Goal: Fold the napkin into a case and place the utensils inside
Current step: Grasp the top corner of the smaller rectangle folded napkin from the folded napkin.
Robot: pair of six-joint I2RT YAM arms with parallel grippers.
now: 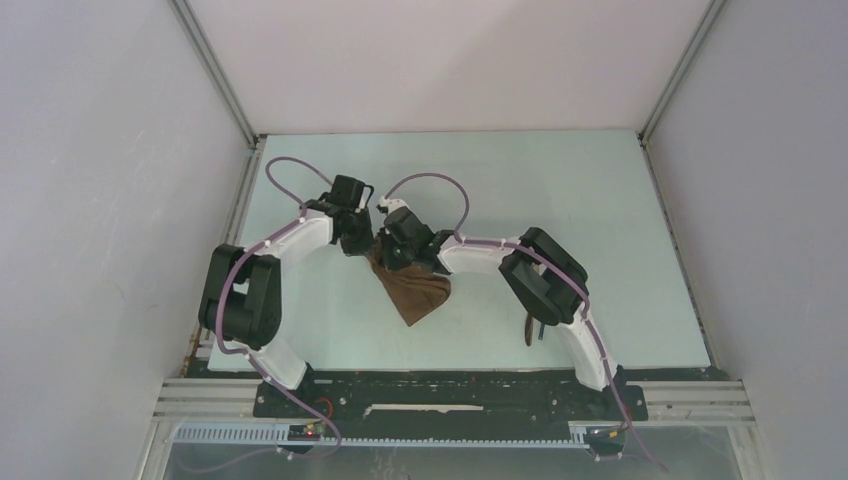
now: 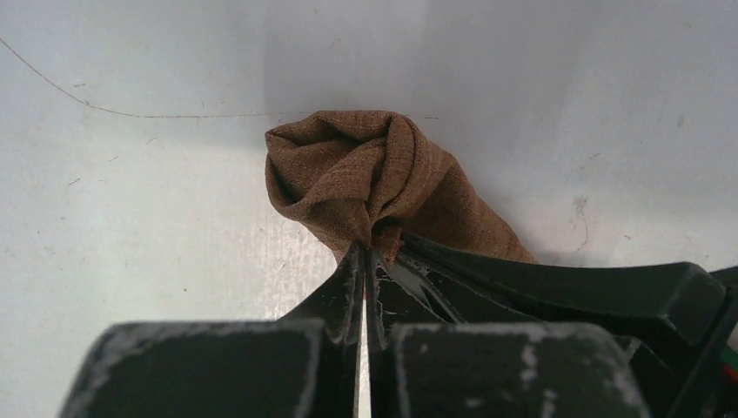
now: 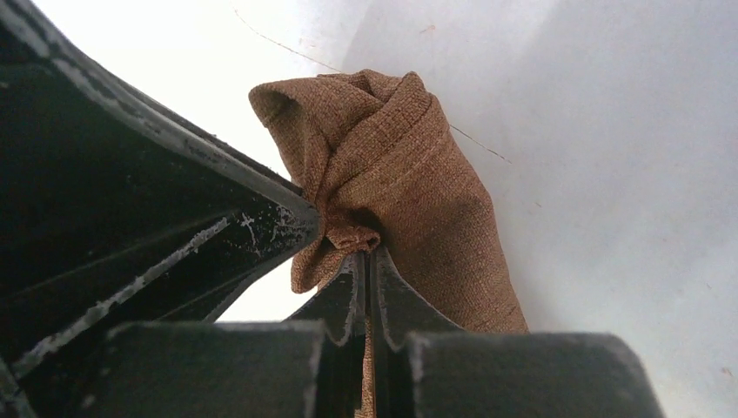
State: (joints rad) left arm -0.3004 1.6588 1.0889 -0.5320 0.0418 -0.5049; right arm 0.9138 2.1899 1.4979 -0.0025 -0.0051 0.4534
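Note:
The brown napkin lies bunched near the table's middle, pinched at its top by both grippers side by side. My left gripper is shut on the napkin's bunched top. My right gripper is shut on the same napkin, with cloth running between its fingers. Each wrist view shows the other gripper's dark finger beside the cloth. The utensils lie on the table under the right arm's elbow, mostly hidden. No finished case shows.
White walls close the back and both sides, with metal posts at the back corners. A metal rail runs along the near edge by the arm bases. The pale table stretches behind the grippers.

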